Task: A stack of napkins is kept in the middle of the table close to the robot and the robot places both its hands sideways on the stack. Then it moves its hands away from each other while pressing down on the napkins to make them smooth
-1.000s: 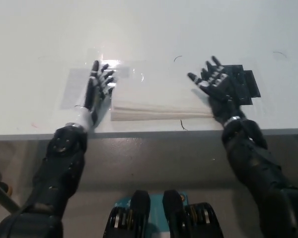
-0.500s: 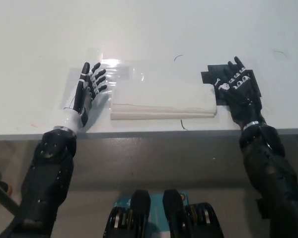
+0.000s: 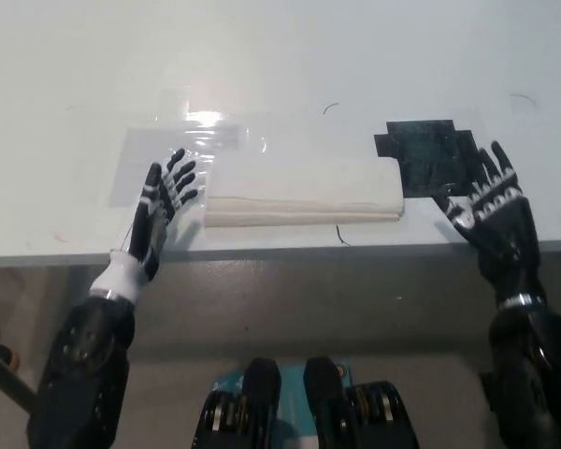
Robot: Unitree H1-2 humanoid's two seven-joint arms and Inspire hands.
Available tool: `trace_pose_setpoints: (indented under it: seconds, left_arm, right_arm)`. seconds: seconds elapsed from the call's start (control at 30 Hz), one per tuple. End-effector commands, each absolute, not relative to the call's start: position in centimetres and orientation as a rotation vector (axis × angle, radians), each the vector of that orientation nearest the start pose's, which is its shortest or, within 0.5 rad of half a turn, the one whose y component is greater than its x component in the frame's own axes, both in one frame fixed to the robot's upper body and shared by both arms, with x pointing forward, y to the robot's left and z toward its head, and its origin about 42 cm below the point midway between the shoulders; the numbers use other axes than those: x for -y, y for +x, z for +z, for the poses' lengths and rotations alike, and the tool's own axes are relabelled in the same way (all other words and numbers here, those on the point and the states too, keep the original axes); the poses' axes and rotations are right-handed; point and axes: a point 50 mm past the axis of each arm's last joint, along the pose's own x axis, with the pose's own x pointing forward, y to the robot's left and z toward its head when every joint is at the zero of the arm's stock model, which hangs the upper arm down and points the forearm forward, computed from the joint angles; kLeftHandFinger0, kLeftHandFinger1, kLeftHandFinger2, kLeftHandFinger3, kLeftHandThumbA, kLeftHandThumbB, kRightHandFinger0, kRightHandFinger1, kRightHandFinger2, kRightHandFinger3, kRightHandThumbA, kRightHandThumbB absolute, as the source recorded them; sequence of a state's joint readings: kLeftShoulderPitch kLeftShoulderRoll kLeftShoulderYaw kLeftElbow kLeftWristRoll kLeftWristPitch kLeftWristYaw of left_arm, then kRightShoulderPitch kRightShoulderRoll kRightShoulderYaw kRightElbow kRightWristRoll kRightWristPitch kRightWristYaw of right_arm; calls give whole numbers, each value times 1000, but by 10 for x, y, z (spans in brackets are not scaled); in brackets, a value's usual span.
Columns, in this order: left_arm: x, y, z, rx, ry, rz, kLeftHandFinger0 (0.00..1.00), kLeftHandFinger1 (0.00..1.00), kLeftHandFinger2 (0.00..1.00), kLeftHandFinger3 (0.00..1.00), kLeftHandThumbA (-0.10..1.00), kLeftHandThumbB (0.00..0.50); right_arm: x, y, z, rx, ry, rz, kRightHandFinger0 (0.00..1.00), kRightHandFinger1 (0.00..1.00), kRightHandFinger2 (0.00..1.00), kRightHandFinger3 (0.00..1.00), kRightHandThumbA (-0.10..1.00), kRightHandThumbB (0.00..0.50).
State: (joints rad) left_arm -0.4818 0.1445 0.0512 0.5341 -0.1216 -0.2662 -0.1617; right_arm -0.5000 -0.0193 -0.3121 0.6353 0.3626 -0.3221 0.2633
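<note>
A white stack of napkins (image 3: pixel 304 190) lies flat near the front edge of the table (image 3: pixel 280 56), in the middle. My left hand (image 3: pixel 159 210) is to the left of the stack, apart from it, fingers spread and open over the clear plastic sheet. To the right of the stack, clear of it, is my black right hand (image 3: pixel 491 210), open with fingers spread, near the front edge. Neither hand touches the napkins.
A black patch (image 3: pixel 430 150) is stuck on the table just right of the stack's far corner. A clear plastic sheet (image 3: pixel 192 140) lies under and left of the stack. The table's front edge (image 3: pixel 280 251) runs right below the napkins.
Both hands have moved outward from the stack and back toward the table's front edge. The left went left, the right went right past the black patch. The napkins lie flatter.
</note>
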Motion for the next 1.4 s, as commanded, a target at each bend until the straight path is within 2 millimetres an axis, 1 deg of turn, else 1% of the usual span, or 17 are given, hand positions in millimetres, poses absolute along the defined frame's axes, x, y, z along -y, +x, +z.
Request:
trace_pose_setpoints:
  seconds: [0.0,0.17,0.3,0.33,0.37,0.47,0.53,0.6,0.67,0.8,0.83,0.87,0.9,1.0,1.07,1.17,1.37]
  left_arm:
    - [-211,293,306,937,245,-389,1000,1000,1000,1000,1000,378]
    - [-218,225,287,905,208,-372,1000,1000,1000,1000,1000,453]
    - [-226,177,259,846,197,-369,1000,1000,1000,1000,1000,462]
    - [-228,163,254,846,179,-404,1000,1000,1000,1000,1000,464]
    - [-229,158,252,841,170,-430,1000,1000,1000,1000,1000,467]
    - [-234,140,236,777,147,-465,1000,1000,1000,1000,1000,500]
    - [-229,127,212,638,80,-454,1000,1000,1000,1000,1000,457]
    - [-225,125,193,544,65,-416,1000,1000,1000,1000,1000,386]
    - [-226,136,173,487,68,-400,1000,1000,1000,1000,1000,340]
    - [-237,156,126,373,86,-325,1000,1000,1000,1000,1000,333]
    - [-237,156,125,370,87,-321,1000,1000,1000,1000,1000,206]
    - [-244,160,104,294,70,-273,1000,1000,1000,1000,1000,313]
    - [-249,162,89,244,80,-233,1000,1000,1000,1000,1000,337]
    - [-254,166,75,190,82,-208,1000,1000,1000,1000,1000,326]
    - [-257,170,67,172,94,-193,1000,1000,1000,1000,1000,327]
    - [-259,175,64,136,85,-178,1000,1000,1000,1000,1000,361]
    - [-258,178,61,157,117,-174,1000,1000,1000,1000,1000,328]
  right_arm:
    - [212,253,322,1022,36,218,1000,1000,1000,1000,1000,426]
    - [201,206,273,1009,38,271,1000,1000,1000,1000,1000,331]
    - [192,168,251,920,40,320,1000,1000,1000,1000,1000,343]
    - [190,151,247,832,58,317,1000,1000,1000,1000,1000,402]
    - [188,144,246,800,70,319,1000,1000,1000,1000,1000,406]
    - [186,136,233,780,76,310,1000,1000,1000,1000,1000,435]
    - [184,137,210,715,66,270,1000,1000,1000,1000,1000,431]
    - [182,142,191,644,47,247,1000,1000,1000,1000,1000,347]
    - [183,148,173,579,46,237,1000,1000,1000,1000,1000,326]
    - [187,159,132,439,88,234,1000,1000,1000,1000,1000,330]
    - [187,159,131,435,88,235,1000,1000,1000,1000,1000,228]
    - [189,166,111,368,95,214,1000,1000,1000,1000,1000,332]
    - [191,172,95,314,93,190,1000,1000,1000,1000,1000,361]
    - [196,182,74,247,76,167,1000,1000,1000,1000,1000,309]
    - [198,188,61,204,82,146,1000,1000,1000,1000,1000,316]
    - [199,190,57,188,68,130,1000,1000,1000,1000,1000,309]
    - [201,194,57,191,68,118,1000,1000,1000,1000,1000,327]
